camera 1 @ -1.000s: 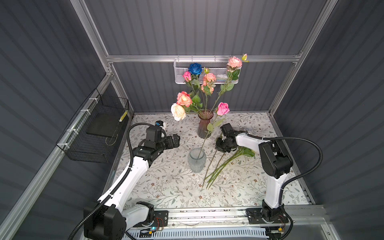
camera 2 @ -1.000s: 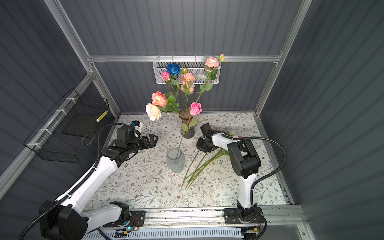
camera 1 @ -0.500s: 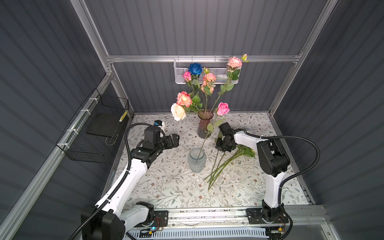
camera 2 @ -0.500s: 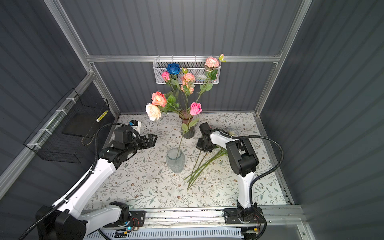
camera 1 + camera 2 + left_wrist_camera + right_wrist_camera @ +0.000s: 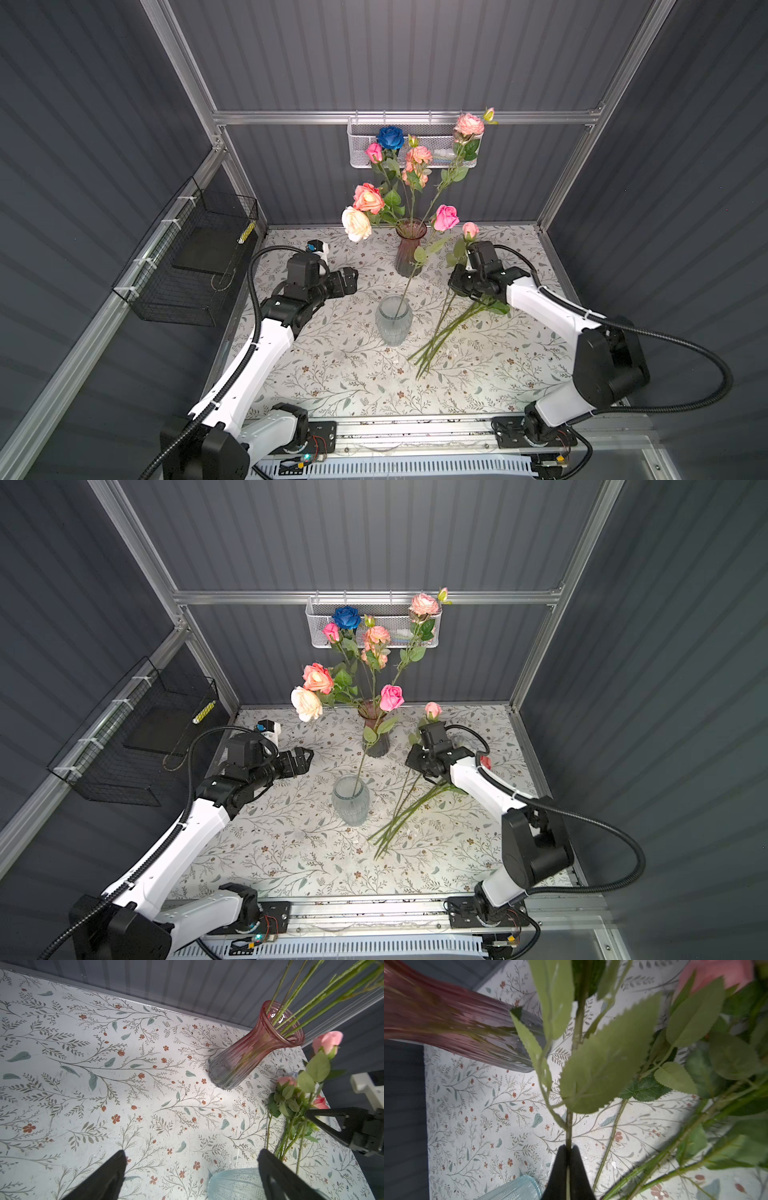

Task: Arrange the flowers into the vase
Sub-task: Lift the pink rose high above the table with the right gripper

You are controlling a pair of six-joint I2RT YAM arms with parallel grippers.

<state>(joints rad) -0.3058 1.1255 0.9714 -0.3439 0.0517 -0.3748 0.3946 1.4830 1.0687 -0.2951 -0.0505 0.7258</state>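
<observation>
Worktop (image 5: 332, 374) covered in a pale leaf-and-flower print, grey ribbed walls on three sides.

Pink ribbed glass vase (image 5: 409, 253) stands upright near the middle of the back edge. It holds most of the artificial roses (image 5: 368, 198): peach, cream, pink and one blue, on long green stems that fan out above the rim.

Pale blue ribbed glass vase (image 5: 393, 322) stands near the worktop's centre, in front of the pink one and apart from it. A single hot-pink rose (image 5: 446, 217) leans out of it toward the back edge.

Loose green stems (image 5: 440, 340) lie flat between the centre and the right edge. Their cut ends point to the front edge; the leafy tops are under the right arm.

Right arm is stretched low from the front right corner toward the back. Right gripper (image 5: 568, 1148) has its jaws clenched on a thin stem (image 5: 569, 1126), which rises to a small pink bud (image 5: 470, 229) just right of the pink vase (big leaves block most of the wrist view).

Left arm reaches in from the front left corner. Left gripper (image 5: 192, 1151) hovers left of both vases, jaws released and wide, grasping nothing.

White mesh basket (image 5: 361, 156) hangs on the back wall rail behind the blooms. Black wire basket (image 5: 183, 266) hangs on the left wall with a yellow strip (image 5: 247, 230) in it, its markings too small to read.
</observation>
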